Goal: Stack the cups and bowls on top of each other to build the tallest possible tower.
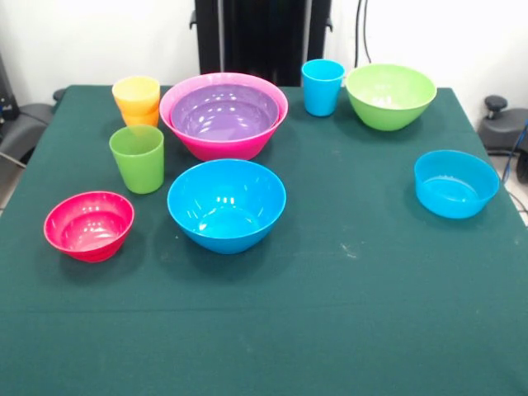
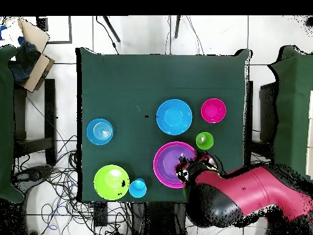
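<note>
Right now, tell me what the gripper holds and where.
Cannot be told: overhead, the arm hides the gripper above the nested pink and purple bowls; the front view shows none.

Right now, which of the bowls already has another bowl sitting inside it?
The large pink bowl at the back: the purple bowl is nested inside it. The blue, light green, light blue and red-pink bowls each stand alone and empty.

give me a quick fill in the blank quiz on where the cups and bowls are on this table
1. The purple bowl sits nested inside the ____ bowl.
2. The yellow cup is stacked in the ____ cup.
3. The blue cup stands right beside the light ____ bowl.
4. The upright green cup stands between the stacked cups and the small ____ bowl.

Missing words: pink; orange; green; red-pink
</note>
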You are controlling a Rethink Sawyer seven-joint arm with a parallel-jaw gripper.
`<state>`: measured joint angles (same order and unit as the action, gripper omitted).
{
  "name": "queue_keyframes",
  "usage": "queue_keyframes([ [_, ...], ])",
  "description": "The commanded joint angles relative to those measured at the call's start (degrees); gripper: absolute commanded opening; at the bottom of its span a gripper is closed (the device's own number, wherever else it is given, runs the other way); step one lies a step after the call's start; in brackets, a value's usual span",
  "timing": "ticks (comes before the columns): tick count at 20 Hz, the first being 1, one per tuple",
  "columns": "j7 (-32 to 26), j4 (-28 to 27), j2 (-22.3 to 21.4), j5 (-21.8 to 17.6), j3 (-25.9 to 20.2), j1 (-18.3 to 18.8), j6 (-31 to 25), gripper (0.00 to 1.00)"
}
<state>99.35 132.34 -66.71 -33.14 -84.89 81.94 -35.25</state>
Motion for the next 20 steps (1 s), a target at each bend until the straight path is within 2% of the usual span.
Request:
queue_keyframes([
  [1, -1.23, -1.62, 1.56, -1.58, 4.06, -7.39, -0.97, 1.0],
  [10, -2.55, -11.71, 5.48, -0.88, 12.27, -16.32, -7.93, 1.0],
  [13, -3.28, -18.59, 8.66, -1.71, 17.1, -21.47, -12.13, 1.0],
  [18, -5.31, -31.25, 13.99, -2.83, 23.27, -29.07, -18.35, 1.0],
  [20, -5.64, -34.61, 15.75, -3.1, 24.92, -31.33, -19.8, 1.0],
])
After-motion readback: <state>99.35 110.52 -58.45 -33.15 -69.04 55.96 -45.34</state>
